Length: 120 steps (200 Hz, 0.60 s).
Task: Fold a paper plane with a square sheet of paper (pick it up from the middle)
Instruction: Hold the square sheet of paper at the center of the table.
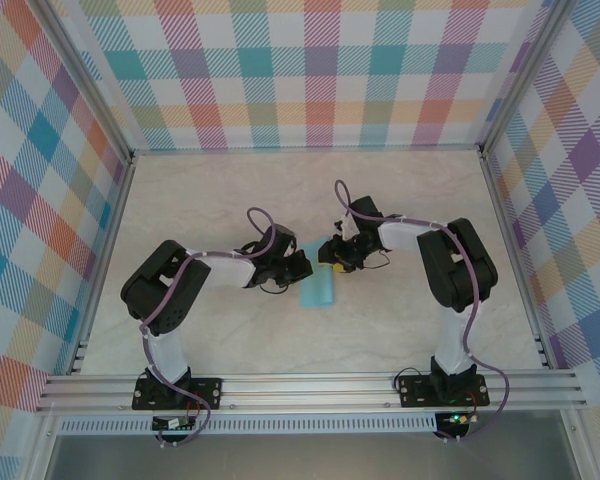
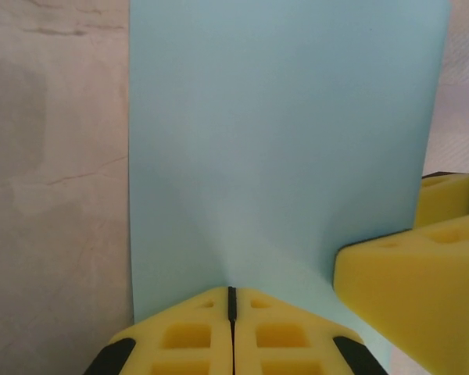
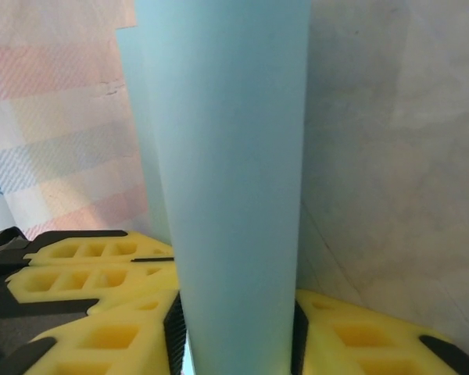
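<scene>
1. Plaid wall panels (image 1: 310, 70) enclose a pale marbled table (image 1: 230, 200). The square sheet of paper (image 2: 281, 141) lies near the table's middle, between the two arms. From above it reads as a narrow blue strip, so it is probably bowed or doubled over, not flat.
2. Left gripper (image 2: 231, 301): the jaws are closed, with the yellow tips pressing down on the paper's surface. The sheet is smooth at the tips.
3. Right gripper (image 3: 238, 344): the jaws stand apart on either side of an upright band of paper. It cannot be told whether the pads press on it.
4. Hazard, slip: if the right jaws are not gripping, any lift or pull leaves the sheet held only by the left tips pressing on it. It would then shift out of alignment.
5. Hazard, tear: with both grippers on thin paper and close together, opposing motion loads the short span between them.
6. Hazard, false crease: the pressing left tips could set a stray wrinkle and skew the folds.
7. Hazard, collision: a right finger (image 2: 410, 297) sits just beside the left pads, so a small sideways error could knock them together.
</scene>
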Tool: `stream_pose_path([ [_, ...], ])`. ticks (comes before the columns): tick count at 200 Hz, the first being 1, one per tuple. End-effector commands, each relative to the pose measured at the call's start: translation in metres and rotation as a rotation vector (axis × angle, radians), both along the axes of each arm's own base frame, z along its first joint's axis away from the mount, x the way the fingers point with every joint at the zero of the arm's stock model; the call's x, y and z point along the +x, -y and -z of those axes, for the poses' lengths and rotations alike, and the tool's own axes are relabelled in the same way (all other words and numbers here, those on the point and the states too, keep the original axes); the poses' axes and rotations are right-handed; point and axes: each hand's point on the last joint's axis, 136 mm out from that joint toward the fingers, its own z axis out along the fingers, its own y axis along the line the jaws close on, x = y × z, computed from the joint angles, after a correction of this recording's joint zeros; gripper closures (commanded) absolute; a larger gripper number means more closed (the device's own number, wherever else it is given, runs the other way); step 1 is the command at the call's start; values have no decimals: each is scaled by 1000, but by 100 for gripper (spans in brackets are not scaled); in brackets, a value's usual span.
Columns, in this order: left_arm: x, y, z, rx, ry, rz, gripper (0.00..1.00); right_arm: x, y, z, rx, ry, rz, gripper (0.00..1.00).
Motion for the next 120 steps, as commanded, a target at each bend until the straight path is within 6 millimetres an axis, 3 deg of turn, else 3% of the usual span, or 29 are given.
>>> stream_pose_path([
  [1, -11, -10, 24, 100, -57, -1, 95, -4, 11, -18, -42, 29, 17, 54],
  [28, -13, -8, 28, 103, -70, 3, 96, -11, 21, -25, -80, 43, 30, 48],
  [51, -12, -6, 28, 101, -70, 5, 97, -19, 24, -20, -109, 29, 19, 45],
  [120, -11, -2, 23, 91, -73, 9, 96, -30, 10, -5, -152, 15, -69, 42],
])
